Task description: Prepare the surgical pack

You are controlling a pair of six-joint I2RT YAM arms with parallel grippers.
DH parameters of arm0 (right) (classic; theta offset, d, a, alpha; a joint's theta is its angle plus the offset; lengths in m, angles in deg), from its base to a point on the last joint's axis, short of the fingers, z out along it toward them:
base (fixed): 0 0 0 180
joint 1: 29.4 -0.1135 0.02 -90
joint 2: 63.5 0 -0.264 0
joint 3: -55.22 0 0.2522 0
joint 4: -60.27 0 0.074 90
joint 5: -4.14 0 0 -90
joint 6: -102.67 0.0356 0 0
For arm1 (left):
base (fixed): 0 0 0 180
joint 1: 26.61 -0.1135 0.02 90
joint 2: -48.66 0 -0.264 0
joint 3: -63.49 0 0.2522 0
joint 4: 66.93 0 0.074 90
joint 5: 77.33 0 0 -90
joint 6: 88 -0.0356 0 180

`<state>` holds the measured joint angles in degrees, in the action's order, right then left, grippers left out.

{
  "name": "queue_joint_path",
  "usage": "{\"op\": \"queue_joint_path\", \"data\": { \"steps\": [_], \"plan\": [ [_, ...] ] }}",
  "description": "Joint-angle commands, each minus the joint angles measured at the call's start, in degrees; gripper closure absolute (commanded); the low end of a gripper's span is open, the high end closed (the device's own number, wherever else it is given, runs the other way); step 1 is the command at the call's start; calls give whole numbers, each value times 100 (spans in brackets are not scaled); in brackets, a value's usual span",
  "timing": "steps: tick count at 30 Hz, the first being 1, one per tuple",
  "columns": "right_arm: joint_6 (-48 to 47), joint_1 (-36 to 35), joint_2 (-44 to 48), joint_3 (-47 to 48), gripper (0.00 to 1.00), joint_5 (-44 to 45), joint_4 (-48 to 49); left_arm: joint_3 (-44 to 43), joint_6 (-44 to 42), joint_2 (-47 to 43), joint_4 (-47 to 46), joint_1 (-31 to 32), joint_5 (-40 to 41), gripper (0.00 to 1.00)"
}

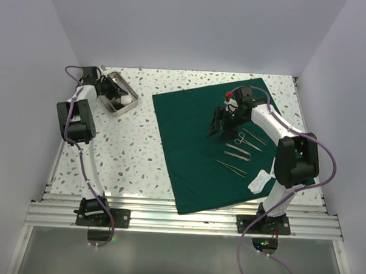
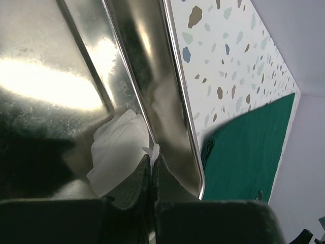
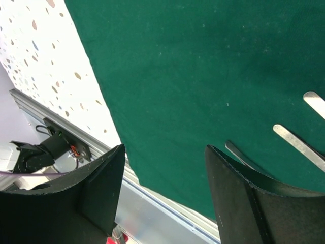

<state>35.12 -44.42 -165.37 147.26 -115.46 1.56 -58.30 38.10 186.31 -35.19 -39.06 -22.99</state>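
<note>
The dark green drape (image 1: pixel 188 155) lies flat on the right half of the table. It also shows in the left wrist view (image 2: pixel 249 152) and the right wrist view (image 3: pixel 203 66). Steel scissors (image 1: pixel 241 139) and four tweezers (image 1: pixel 237 153) lie on it, with a white gauze wad (image 1: pixel 260 181) near its front right corner. My right gripper (image 1: pixel 218 127) hangs open and empty above the drape (image 3: pixel 165 147). My left gripper (image 1: pixel 112 92) is inside the steel tray (image 1: pixel 117 79), shut on the edge of a white gauze piece (image 2: pixel 119 152) by the tray wall (image 2: pixel 177 96).
The tray stands at the back left on the speckled table top (image 1: pixel 127 153). White walls enclose the left, back and right. A metal rail (image 1: pixel 185 219) runs along the near edge by the arm bases.
</note>
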Motion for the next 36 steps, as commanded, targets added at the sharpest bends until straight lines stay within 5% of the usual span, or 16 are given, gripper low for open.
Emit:
{"op": "queue_joint_path", "data": {
  "steps": [1, 11, 19, 34, 35, 36],
  "plan": [
    [-49, 44, -18, -41, 32, -124, 127, -263, 371, 96, -620, -65, -266, 100],
    [-66, 105, -97, -32, 32, -160, 136, -359, 380, 263, -488, -74, -99, 99],
    [-49, 132, -123, -41, 32, -256, 188, -394, 214, 105, -146, -65, 208, 59],
    [-5, 123, 52, -234, 32, -362, 338, -1150, -129, -18, 689, -12, 578, 43],
    [-5, 123, 61, -252, 32, -362, 338, -1159, -138, -18, 698, -3, 578, 1],
    [-5, 123, 79, -261, 33, -353, 338, -1168, -147, -36, 724, 5, 621, 1]
  ]
}}
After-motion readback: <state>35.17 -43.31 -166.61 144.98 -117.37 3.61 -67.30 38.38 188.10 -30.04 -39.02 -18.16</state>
